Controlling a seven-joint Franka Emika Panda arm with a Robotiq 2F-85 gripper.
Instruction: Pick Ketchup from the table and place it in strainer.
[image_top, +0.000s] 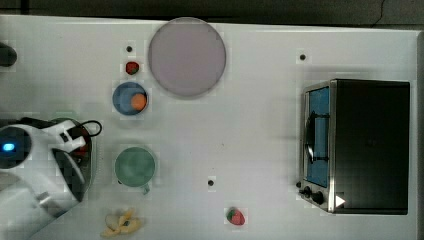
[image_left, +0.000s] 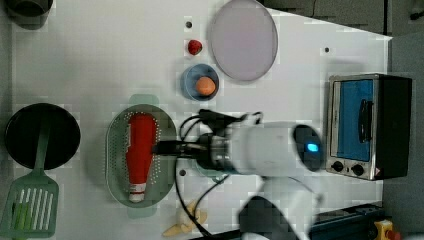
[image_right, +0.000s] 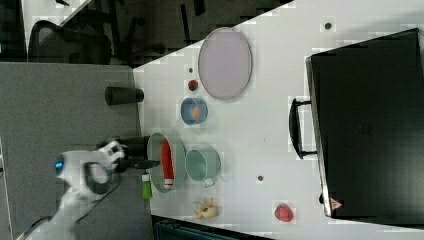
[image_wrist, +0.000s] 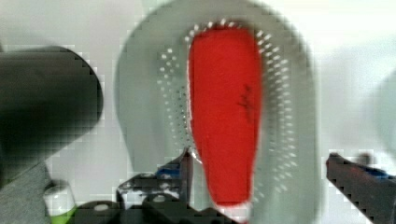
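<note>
Seemingly unlabelled ketchup bottle (image_left: 138, 152) lying in strainer (image_left: 116, 165); pincer (image_wrist: 259, 175) open.

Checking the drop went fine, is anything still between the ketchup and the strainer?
Nothing visible. The ketchup bottle already lies on its side inside the strainer, on the perforated bottom. The hand is open above it, its fingers either side of the bottle, not gripping.

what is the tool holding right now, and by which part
Nothing. The tool is open above the ketchup bottle, which lies loose in the strainer.
</note>
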